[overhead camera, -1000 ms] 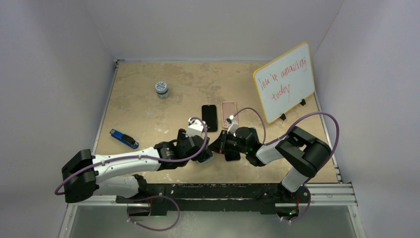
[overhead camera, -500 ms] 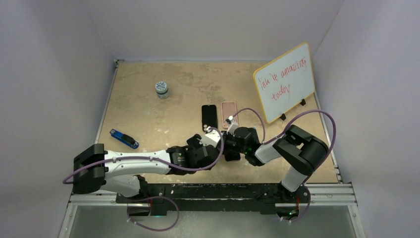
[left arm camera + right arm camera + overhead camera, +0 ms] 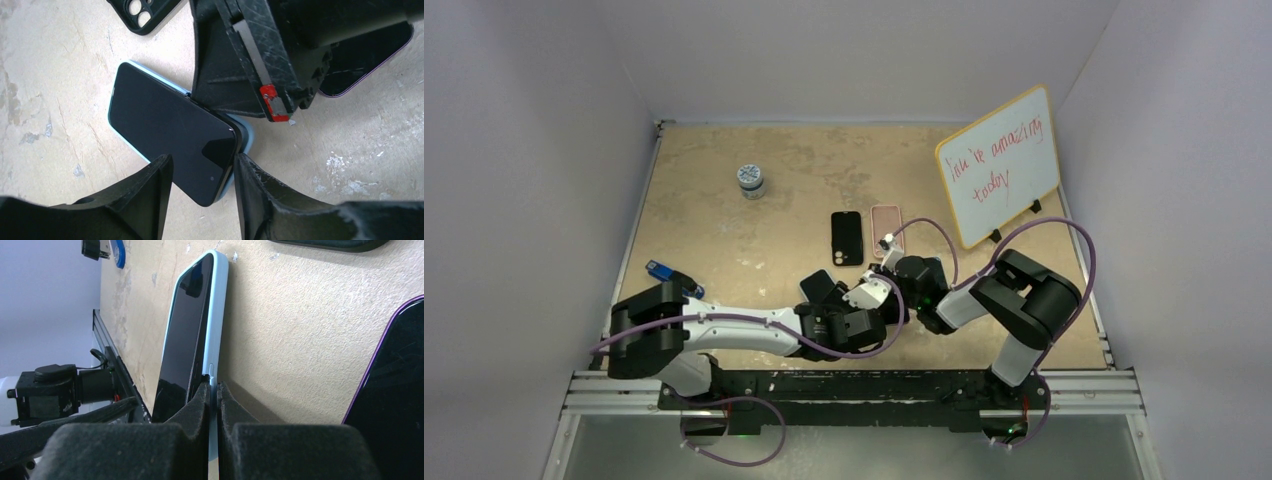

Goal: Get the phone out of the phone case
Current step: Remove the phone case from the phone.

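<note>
You have one phone (image 3: pixel 165 125) to free, and it sits screen-up inside one light blue case (image 3: pixel 220 315) on the table (image 3: pixel 724 200), near the front edge, where your two grippers meet. The right gripper (image 3: pixel 212 390) is clenched on the case's side wall, with the blue rim pinched between its two pads and the dark body of the phone lying just beside the inner pad. At that corner the blue rim shows past the edge of the phone. The left gripper (image 3: pixel 202 165) is released, its two fingers spread to either side of the phone's lower corner; you cannot tell from the wrist view whether either pad touches it. Count three other phone-shaped things around the job: one purple-edged phone (image 3: pixel 395 390) just beside the right gripper, one black case (image 3: pixel 160 10) with two round camera holes near the left gripper, and one pink slab (image 3: pixel 886 222) beside it, which may be a phone or a case. Well apart from these stand one small jar (image 3: pixel 749 180), one blue object (image 3: pixel 660 270) partly behind your left arm, and one whiteboard (image 3: pixel 999 165) with red writing.
</note>
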Motion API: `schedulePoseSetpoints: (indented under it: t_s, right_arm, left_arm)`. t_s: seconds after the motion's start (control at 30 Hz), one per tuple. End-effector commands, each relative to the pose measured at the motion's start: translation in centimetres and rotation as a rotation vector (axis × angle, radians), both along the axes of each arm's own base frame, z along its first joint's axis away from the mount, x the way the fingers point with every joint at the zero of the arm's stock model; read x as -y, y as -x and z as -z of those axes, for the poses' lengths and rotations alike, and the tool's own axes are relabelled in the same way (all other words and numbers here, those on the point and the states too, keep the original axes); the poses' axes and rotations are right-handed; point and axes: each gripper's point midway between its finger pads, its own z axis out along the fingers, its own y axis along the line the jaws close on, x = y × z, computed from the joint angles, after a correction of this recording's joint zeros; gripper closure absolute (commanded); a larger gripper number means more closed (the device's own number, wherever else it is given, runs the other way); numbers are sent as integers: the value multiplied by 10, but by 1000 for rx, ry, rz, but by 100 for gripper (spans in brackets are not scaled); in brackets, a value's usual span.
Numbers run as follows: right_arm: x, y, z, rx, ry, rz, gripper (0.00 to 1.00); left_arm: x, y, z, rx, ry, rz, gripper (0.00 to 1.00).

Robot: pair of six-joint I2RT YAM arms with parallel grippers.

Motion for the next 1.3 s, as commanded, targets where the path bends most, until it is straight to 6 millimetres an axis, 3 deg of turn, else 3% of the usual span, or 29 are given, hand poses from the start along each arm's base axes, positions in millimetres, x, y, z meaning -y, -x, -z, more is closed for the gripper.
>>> schedulePoseSetpoints:
  t_s: [0.0, 0.43, 0.6, 0.7, 0.93, 1.07, 1.27]
  right_arm:
    - [-19, -14, -43, 86, -134, -16, 100]
    - [-22, -13, -52, 93, -165, -24, 100]
    - [-23, -13, -54, 94, -176, -25, 100]
    - [-22, -13, -56, 98, -177, -20, 100]
    - [-19, -16, -47, 94, -145, -1, 100]
    - [-19, -19, -41, 88, -129, 12, 100]
    - [-16, -22, -29, 80, -94, 34, 100]
  left_arm:
    - [1, -11, -12, 75, -29, -27, 53]
    - [-3, -19, 10, 118, -134, -49, 48]
    - [-4, -23, 6, 153, -140, -65, 54]
    - [-6, -25, 4, 169, -152, -75, 67]
    - [-9, -17, -13, 176, -120, -85, 100]
    - [-9, -9, -28, 177, -83, -85, 100]
    - [-17, -9, -68, 212, -10, -117, 100]
